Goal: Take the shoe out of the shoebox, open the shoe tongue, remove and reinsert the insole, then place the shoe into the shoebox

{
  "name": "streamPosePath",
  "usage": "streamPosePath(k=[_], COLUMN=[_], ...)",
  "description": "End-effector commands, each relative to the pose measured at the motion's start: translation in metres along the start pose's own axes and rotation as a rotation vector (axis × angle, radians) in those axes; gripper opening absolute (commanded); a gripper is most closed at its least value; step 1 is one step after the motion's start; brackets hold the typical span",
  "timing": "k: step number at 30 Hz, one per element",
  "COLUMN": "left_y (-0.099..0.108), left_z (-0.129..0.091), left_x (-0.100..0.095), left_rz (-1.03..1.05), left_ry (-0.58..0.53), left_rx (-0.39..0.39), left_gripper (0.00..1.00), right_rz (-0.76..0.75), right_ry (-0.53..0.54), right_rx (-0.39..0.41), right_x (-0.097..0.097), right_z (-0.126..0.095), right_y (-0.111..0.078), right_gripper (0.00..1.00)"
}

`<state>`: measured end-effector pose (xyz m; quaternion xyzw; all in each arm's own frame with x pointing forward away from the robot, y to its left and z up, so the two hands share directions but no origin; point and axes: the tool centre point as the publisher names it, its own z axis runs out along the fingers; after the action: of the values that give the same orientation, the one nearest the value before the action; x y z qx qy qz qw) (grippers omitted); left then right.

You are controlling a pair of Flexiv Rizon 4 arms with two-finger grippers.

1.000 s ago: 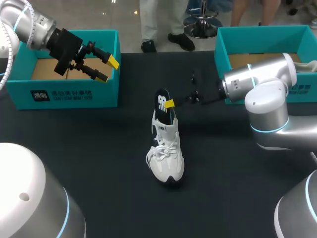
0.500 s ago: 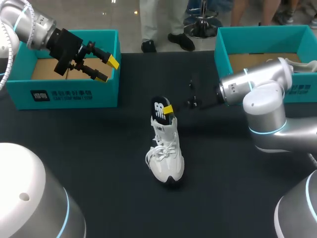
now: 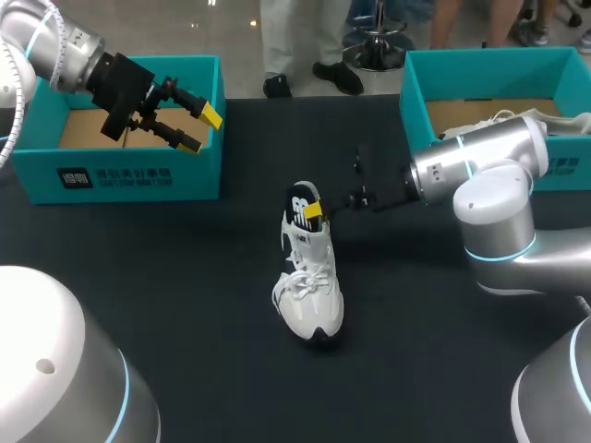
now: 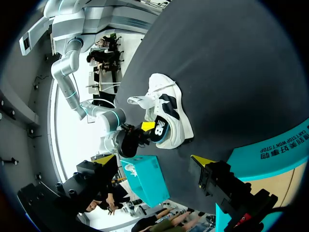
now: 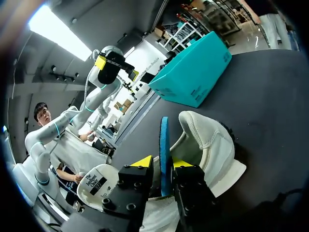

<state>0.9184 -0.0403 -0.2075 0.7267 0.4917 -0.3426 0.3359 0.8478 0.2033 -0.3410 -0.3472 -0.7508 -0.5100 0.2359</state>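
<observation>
Black tabletop (image 3: pixel 185 277) bears the white shoe (image 3: pixel 312 286); right hand (image 5: pixel 162 163) pinches its insole (image 5: pixel 164 137), left hand (image 3: pixel 199 129) gapes over a teal shoebox (image 3: pixel 129 172).

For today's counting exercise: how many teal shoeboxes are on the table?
2. The left shoebox stands at the far left of the table, below the left claw; the right shoebox at the far right, partly hidden by the right arm.

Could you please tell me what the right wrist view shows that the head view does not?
Only the right wrist view: the insole edge-on, blue, pinched between the yellow tips of the right tool. Only the head view: the right box and the insole's black face. Both: the white shoe, the left box and the open left tool.
</observation>
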Motion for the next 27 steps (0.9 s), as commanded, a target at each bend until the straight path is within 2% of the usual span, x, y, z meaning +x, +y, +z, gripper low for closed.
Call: streamPosePath(k=[1,9,12,13,27], left_y=[0.000,0.000,0.000,0.000,0.000], left_z=[0.000,0.000,0.000,0.000,0.000], left_x=[0.000,0.000,0.000,0.000,0.000], left_rz=[0.001,0.001,0.001,0.001,0.001], left_ry=[0.003,0.003,0.003,0.003,0.003], left_rx=[0.000,0.000,0.000,0.000,0.000], left_gripper=[1.00,1.00,1.00,1.00,1.00], right_rz=[-0.009,-0.042,-0.046,-0.046,0.011], right_ry=[-0.008,-0.014,-0.010,-0.007,0.022], right_rx=[0.010,0.009,0.010,0.010,0.041], right_x=[0.000,-0.008,-0.011,-0.012,-0.004], right_z=[-0.002,-0.004,-0.001,0.000,0.003], right_y=[0.010,0.027,0.029,0.029,0.006], right_gripper=[0.29,0.21,0.07,0.00,0.00])
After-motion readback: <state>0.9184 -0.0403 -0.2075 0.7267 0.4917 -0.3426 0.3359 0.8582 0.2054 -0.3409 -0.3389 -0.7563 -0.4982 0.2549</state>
